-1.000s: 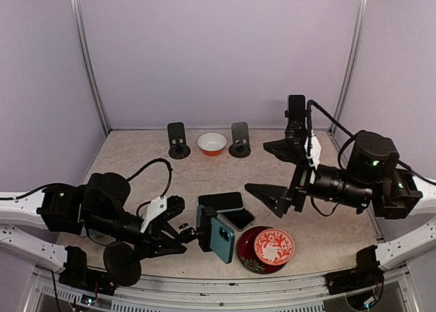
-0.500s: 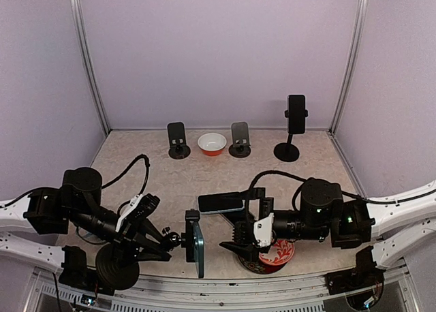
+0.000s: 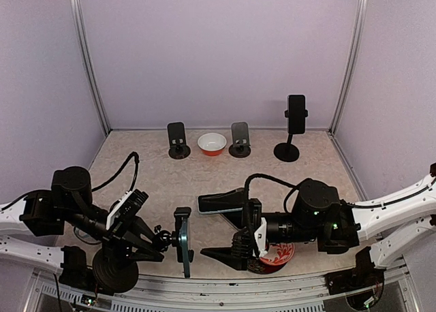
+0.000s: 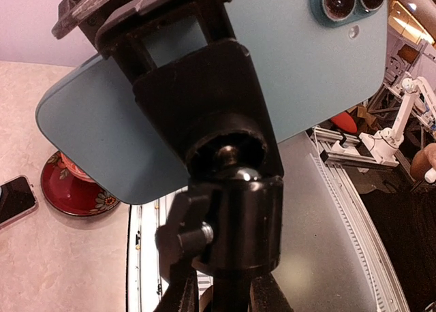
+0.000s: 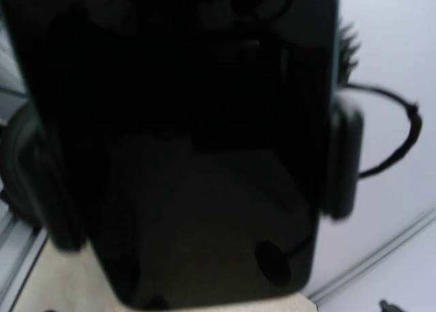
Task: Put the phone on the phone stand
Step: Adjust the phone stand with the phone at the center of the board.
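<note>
A light blue phone (image 3: 184,249) sits clamped in a black phone stand (image 3: 174,237) and shows edge-on near the table's front edge. My left gripper (image 3: 158,238) is shut on the stand's stem, just left of the phone. The left wrist view shows the phone's back (image 4: 306,67), the stand's clamp and ball joint (image 4: 225,142), and my left gripper (image 4: 225,300) closed round the stem. My right gripper (image 3: 212,229) stands open just right of the phone and faces it. In the right wrist view the phone's dark screen (image 5: 191,155) fills the frame, blurred, and hides all but the tips of the fingers.
At the back stand two short empty stands (image 3: 178,140) (image 3: 239,139), a red-and-white bowl (image 3: 212,143), and a tall stand holding a black phone (image 3: 296,114). A red patterned plate (image 3: 276,256) lies under the right arm. A dark phone (image 4: 13,199) lies flat on the table.
The right arm swung from the tall stand at the back right down to the front centre, gripper open. The left arm drew the stand and blue phone left and turned them edge-on.
</note>
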Tool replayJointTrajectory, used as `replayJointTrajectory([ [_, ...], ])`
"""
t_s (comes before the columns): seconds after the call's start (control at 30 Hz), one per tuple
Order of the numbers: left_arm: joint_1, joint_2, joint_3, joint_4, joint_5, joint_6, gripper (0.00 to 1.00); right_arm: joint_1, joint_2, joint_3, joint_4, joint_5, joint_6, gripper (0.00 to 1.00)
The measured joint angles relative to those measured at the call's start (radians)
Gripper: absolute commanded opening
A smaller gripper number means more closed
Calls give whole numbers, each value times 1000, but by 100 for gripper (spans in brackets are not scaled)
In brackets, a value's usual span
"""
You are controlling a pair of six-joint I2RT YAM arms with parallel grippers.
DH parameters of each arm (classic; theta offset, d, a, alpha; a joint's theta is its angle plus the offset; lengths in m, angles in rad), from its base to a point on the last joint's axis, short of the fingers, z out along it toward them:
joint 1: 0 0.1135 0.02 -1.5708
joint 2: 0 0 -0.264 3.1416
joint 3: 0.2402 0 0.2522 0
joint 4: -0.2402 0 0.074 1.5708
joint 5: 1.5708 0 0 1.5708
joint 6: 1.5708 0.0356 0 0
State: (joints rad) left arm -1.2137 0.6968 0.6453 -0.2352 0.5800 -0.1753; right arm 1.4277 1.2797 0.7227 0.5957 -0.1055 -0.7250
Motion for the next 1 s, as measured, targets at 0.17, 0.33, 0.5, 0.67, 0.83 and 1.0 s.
replayJointTrajectory([
  [0.17,2,0,-6,10,4,-5,0,10,24,30,22,-12,14,100],
  [0.33,2,3,-17,19,26,-8,0,17,54,58,23,-24,19,100],
  [0.5,2,3,-17,26,34,-8,0,18,86,80,22,-41,20,100],
  [0.67,2,1,-18,31,37,-12,0,19,116,108,19,-56,34,100],
  [0.83,2,2,-24,49,33,-18,0,24,124,124,16,-55,65,100],
  [1.0,2,5,-24,56,26,-20,0,30,126,137,20,-48,97,100],
])
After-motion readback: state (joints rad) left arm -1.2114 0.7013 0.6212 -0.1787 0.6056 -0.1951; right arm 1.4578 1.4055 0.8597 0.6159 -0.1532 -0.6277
